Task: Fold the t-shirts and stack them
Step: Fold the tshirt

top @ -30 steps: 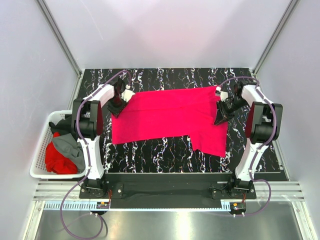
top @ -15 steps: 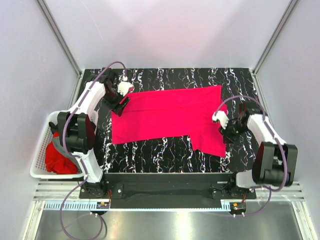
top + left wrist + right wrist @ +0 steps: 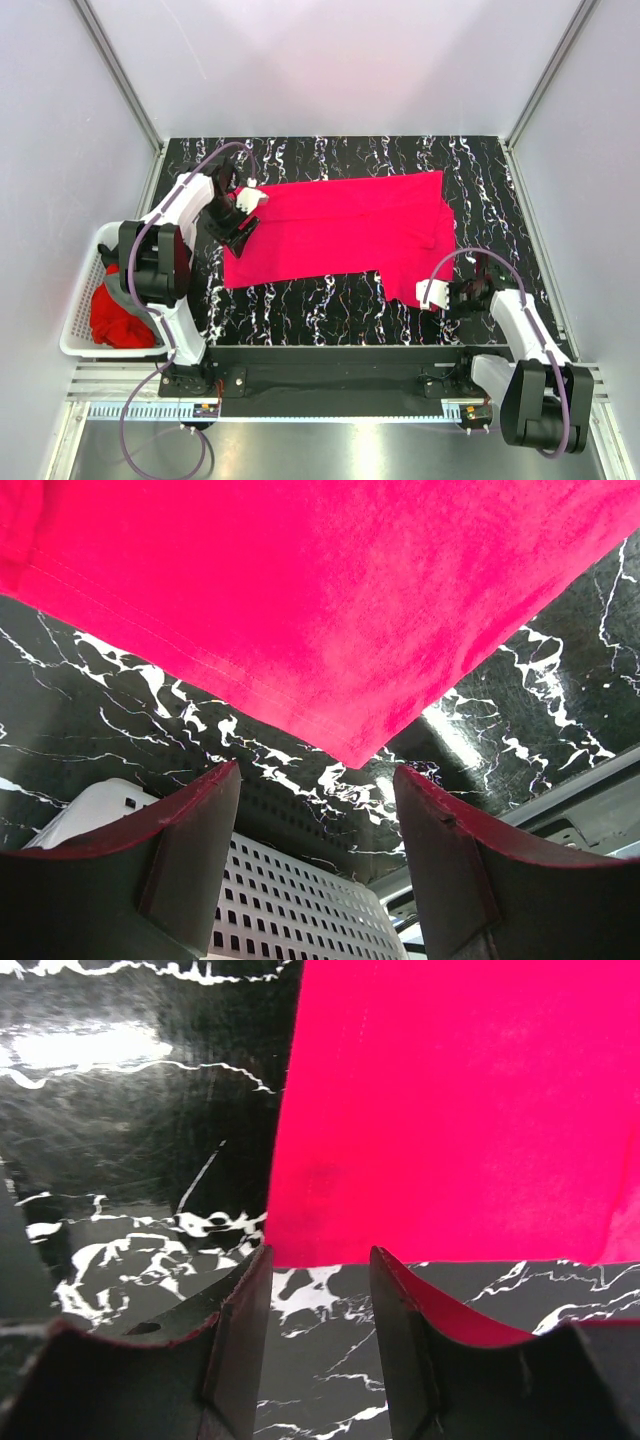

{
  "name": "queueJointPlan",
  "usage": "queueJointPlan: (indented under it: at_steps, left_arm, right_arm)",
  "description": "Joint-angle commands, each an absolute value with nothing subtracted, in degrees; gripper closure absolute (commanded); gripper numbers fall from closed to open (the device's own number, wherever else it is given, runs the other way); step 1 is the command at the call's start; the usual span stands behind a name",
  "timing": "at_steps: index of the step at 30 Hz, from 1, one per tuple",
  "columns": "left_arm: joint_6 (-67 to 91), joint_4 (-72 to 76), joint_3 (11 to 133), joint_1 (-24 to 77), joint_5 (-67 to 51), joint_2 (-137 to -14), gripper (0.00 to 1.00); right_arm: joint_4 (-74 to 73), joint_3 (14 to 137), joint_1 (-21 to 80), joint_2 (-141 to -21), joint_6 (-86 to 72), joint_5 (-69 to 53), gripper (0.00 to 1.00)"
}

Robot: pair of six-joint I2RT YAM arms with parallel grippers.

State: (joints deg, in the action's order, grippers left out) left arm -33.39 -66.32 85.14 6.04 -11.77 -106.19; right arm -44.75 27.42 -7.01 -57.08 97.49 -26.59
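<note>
At the left of the frame, a red t-shirt and a grey t-shirt are held in the white basket. The left gripper is spread open at the left edge of the crimson-pink t-shirt, which is laid flat on the marbled table. At lower right, the right gripper is parted, empty, beside the shirt's corner.

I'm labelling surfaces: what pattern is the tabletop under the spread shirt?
The tabletop is black with white marble-like veining, clearest in the top external view.
</note>
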Motion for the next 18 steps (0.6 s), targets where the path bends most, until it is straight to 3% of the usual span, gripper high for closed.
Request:
queueJointPlan:
  at_steps: [1, 14, 18]
  left_arm:
    - [-34.28, -65.83, 84.29, 5.80, -11.25, -103.27, 0.33]
    - [-35.51, -64.78, 82.09, 5.62, -7.12, -102.57, 0.33]
    - [-36.82, -64.60, 80.34, 5.45, -5.72, -102.22, 0.34]
  right_arm:
    - [-41.31, 28.12, -6.68, -59.14, 100.81, -27.08, 0.49]
    - [-47.11, 34.37, -6.59, -68.29, 100.98, -24.70, 0.50]
    - [-50.53, 35.06, -6.33, -70.57, 102.66, -23.82, 0.84]
